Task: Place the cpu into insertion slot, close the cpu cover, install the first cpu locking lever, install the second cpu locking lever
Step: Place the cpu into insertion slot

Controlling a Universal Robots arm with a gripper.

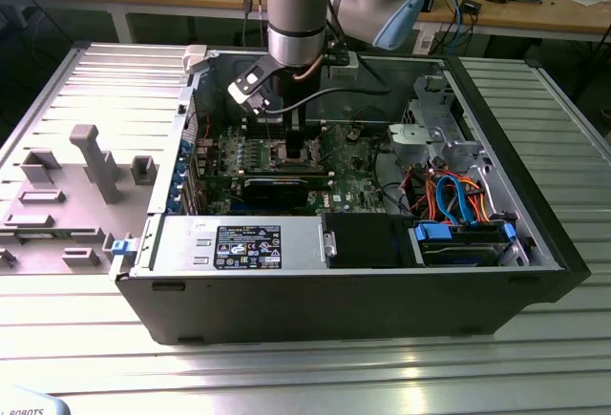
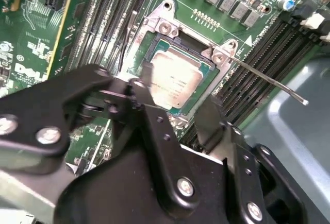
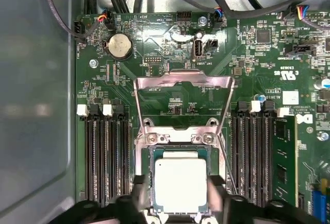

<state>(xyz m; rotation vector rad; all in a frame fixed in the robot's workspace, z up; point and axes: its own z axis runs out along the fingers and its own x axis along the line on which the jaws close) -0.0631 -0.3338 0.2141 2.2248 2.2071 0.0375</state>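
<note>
The cpu [image 3: 180,183], a flat silver-topped square, lies within the insertion slot [image 3: 147,140] on the green motherboard; the second wrist view shows cpu [image 2: 172,80] and insertion slot [image 2: 165,26] too. My gripper [image 3: 180,197] reaches down over it, black fingers [image 3: 142,193] open on either side of the chip, and shows again as gripper [image 2: 176,96] and gripper [image 1: 296,153]. The cpu cover [image 3: 183,79], a silver frame with a square window, is swung open away from the socket. One thin locking lever [image 2: 268,82] sticks out free beside the socket.
Memory slots [image 3: 105,157] flank the socket on both sides. A black card [image 1: 275,186] lies near the socket. The power supply [image 1: 239,243], drive cage [image 1: 458,238] with blue and orange cables, and the case walls hem in the board.
</note>
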